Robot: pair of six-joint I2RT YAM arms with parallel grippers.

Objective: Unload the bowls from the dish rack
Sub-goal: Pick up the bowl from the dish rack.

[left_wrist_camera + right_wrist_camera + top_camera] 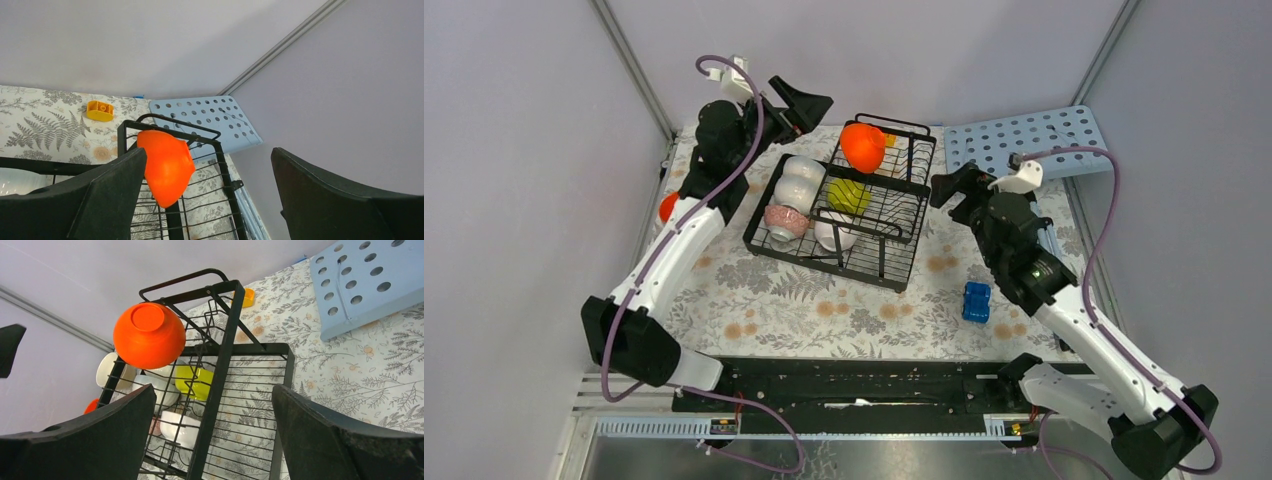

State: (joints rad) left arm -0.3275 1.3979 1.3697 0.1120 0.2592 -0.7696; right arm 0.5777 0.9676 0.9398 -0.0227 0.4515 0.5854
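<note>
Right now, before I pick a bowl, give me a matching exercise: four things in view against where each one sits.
1 pink-speckled bowl
2 yellow-green bowl
3 blue block
4 perforated board

A far right corner
B near-left part of the dish rack
C middle of the dish rack
D on the tablecloth, beside the right arm

Pairs: 1-B, 2-C, 3-D, 4-A
</note>
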